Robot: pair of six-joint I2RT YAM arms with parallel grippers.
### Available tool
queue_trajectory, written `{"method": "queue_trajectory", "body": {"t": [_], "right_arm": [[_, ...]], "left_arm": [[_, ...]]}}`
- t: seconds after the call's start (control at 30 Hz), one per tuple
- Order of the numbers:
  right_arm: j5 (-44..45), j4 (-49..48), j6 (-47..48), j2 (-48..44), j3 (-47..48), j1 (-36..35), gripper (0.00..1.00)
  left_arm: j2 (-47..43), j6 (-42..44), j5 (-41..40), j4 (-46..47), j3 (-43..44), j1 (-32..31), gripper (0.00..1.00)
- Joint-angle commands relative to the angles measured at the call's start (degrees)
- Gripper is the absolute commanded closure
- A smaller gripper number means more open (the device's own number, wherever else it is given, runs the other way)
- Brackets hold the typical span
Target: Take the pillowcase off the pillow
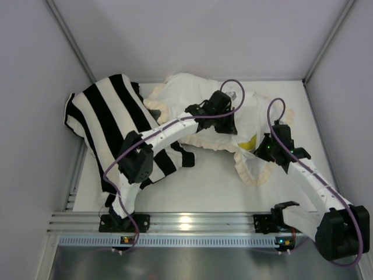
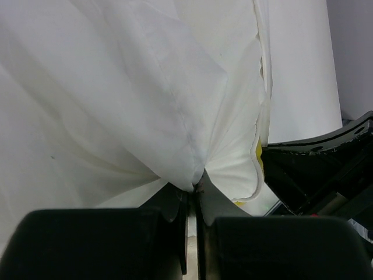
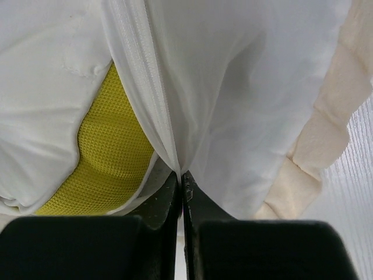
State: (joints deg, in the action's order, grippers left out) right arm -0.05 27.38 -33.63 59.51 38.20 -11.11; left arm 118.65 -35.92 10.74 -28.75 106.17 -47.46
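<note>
The pillowcase (image 1: 175, 93) lies crumpled at the back centre, cream-white face up, and its ruffled frill (image 1: 256, 174) loops towards the front right. The pillow (image 1: 250, 119) bulges from it on the right, with a patch of its yellow band (image 1: 249, 142) showing. My left gripper (image 1: 226, 122) reaches over from the left and is shut (image 2: 195, 185) on a fold of smooth white pillow fabric beside a yellow-edged seam (image 2: 258, 153). My right gripper (image 1: 263, 146) is shut (image 3: 182, 174) on the pillowcase's white hemmed opening edge (image 3: 154, 105), between the yellow band (image 3: 111, 157) and the frill (image 3: 326, 134).
A black-and-white striped cushion (image 1: 111, 116) lies at the back left, partly under the left arm. Grey walls close in the table on three sides. A metal rail (image 1: 186, 221) runs along the near edge. The right arm (image 2: 320, 169) shows dark in the left wrist view.
</note>
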Motion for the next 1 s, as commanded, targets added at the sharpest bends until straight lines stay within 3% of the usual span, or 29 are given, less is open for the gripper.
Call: {"method": "queue_trajectory", "body": {"t": [0.0,0.47,0.63,0.83,0.97], "right_arm": [[4.80,1.64,-0.29,0.61,-1.72,-0.22,1.00],[-0.21,-14.80,-7.77,12.21,-5.85,-1.98,1.00],[11.45,-12.18,-7.16,9.06,-3.66,-1.37,1.00],[16.84,-7.18,-2.95,8.17,-1.29,-0.05,1.00],[11.58,-3.30,2.93,5.72,-0.49,-0.31,0.76]], "left_arm": [[-7.20,-0.46,0.51,4.93,1.76,1.67,1.00],[-24.43,-4.59,8.85,8.44,-7.20,1.67,1.00],[-30.03,-3.55,10.09,9.24,-14.29,1.67,1.00],[-39.62,-2.84,7.28,8.54,-27.49,4.74,1.00],[-47.35,-2.66,6.75,7.40,-35.67,7.99,1.00]]}}
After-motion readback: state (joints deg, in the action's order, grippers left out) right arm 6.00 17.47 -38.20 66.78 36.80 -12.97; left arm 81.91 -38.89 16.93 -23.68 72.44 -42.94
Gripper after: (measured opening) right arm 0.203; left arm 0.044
